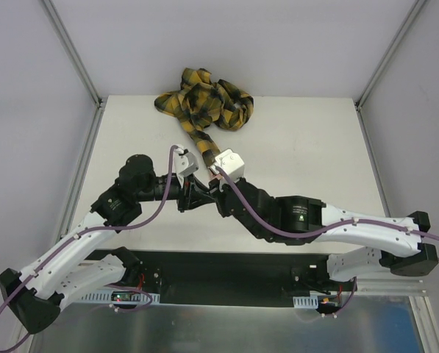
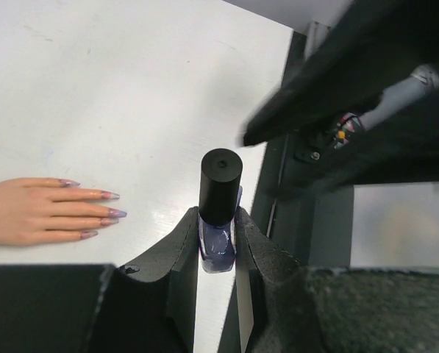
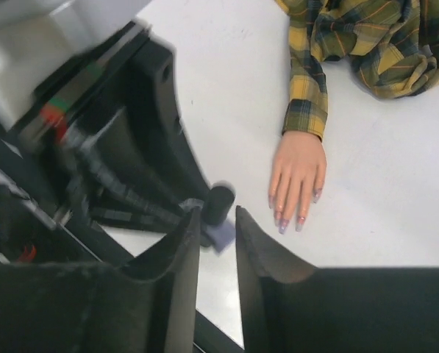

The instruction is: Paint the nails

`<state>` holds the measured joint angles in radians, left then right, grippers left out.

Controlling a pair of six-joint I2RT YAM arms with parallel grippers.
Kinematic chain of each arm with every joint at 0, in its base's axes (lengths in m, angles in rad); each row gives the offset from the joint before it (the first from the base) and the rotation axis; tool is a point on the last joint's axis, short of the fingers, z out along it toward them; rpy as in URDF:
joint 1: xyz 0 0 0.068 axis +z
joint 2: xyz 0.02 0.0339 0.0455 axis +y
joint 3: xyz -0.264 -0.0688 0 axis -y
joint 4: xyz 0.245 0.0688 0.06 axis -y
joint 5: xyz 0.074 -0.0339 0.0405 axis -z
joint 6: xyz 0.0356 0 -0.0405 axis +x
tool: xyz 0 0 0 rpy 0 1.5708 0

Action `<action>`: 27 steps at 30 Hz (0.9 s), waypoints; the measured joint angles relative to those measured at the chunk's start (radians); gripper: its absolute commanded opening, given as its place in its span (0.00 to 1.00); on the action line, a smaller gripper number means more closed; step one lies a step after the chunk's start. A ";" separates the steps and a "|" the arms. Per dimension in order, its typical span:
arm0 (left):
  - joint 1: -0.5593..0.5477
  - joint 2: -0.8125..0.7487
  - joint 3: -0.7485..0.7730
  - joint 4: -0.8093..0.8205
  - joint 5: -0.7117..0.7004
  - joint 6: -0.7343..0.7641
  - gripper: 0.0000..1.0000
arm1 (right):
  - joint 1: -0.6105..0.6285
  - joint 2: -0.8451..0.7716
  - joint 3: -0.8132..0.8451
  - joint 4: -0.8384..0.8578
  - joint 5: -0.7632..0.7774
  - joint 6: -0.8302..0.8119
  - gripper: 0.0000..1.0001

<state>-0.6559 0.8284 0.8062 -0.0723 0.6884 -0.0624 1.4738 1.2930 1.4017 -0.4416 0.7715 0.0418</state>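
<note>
Left gripper [image 2: 216,218] closed down narrow on a small dark purple bottle [image 2: 219,187], 1 finger [image 2: 181,254] pressed against each side of the glass. Black cap [image 2: 220,170] on, upright above the fingertips. The bottle's base hangs well above the table [image 2: 131,88].

Right gripper [image 3: 216,215] part open with only a narrow gap between the jaws, bare table showing through it and nothing held. Tips right at the blurred cap of the same bottle. Touching or just short of it, not possible to tell.

Bottle near the fingertips of the mannequin hand [image 2: 35,213] but apart from them, with a strip of bare table between. Both grippers on that same fingertip side of the hand, meeting nose to nose over the bottle.

Mannequin hand peach-coloured, flat and palm down on the white table, fingers straight and close together, pointing toward the bottle. Nails [image 2: 116,213] long, pointed and pinkish-purple, 1 at the tip of each finger, 4 plain in the left wrist view. All clear of both grippers.

At the wrist end of the hand, a yellow-black plaid sleeve [image 1: 204,99], its cuff snug at the wrist, running away from the hand and piled in a loose heap at the far edge of the table.

In the top view, hand hidden under the 2 wrists. Left arm [image 1: 72,246] and right arm [image 1: 351,224] reaching in from either side toward it.
</note>
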 measured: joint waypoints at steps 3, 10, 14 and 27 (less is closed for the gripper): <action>0.005 0.053 0.014 0.001 0.018 -0.001 0.00 | -0.018 -0.043 -0.008 -0.048 -0.069 -0.035 0.46; 0.000 0.090 0.014 -0.031 0.069 0.000 0.00 | -0.196 -0.198 -0.060 -0.072 -0.360 -0.061 0.65; -0.006 0.088 0.014 -0.032 0.117 0.000 0.00 | -0.298 -0.220 -0.087 -0.058 -0.553 -0.069 0.67; -0.019 0.103 0.018 -0.038 0.260 0.000 0.00 | -0.378 -0.152 -0.173 0.048 -0.917 -0.087 0.40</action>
<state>-0.6754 0.9314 0.8242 -0.1104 0.9482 -0.0624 1.0962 1.1412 1.2289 -0.3931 -0.1452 -0.0456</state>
